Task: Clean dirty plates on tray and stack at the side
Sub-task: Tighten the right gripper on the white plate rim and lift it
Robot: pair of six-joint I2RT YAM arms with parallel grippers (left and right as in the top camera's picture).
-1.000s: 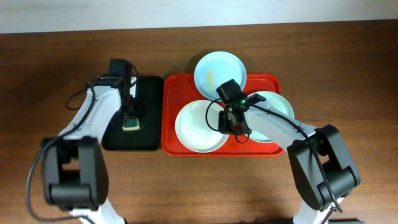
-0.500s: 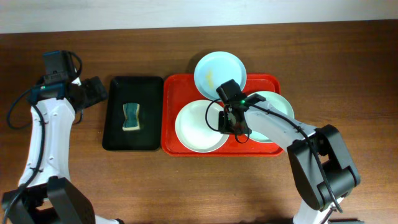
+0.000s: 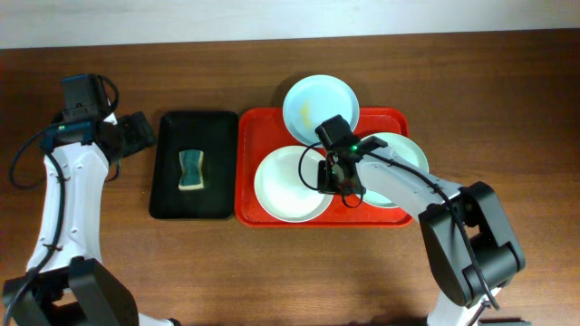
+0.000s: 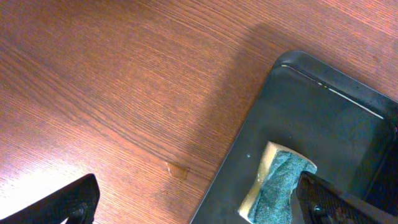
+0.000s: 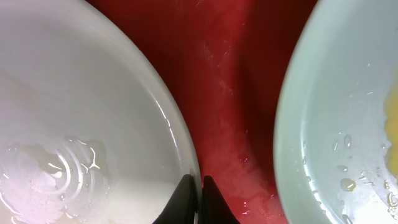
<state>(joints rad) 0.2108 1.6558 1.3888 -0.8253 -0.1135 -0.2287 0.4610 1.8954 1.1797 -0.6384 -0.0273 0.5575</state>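
On the red tray [image 3: 258, 131], right fingers [image 5: 181, 202] clamp the white plate's [image 3: 285, 186] rim; left fingers [image 4: 65, 202] hang apart.

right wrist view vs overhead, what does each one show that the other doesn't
Only the right wrist: the right pincer tips pinched on the white plate rim, water beads. Only the overhead: the mint plate, the black tray with its sponge, the left arm. Both: the white and pale blue plates on the red tray, a yellow smear on the pale blue one.
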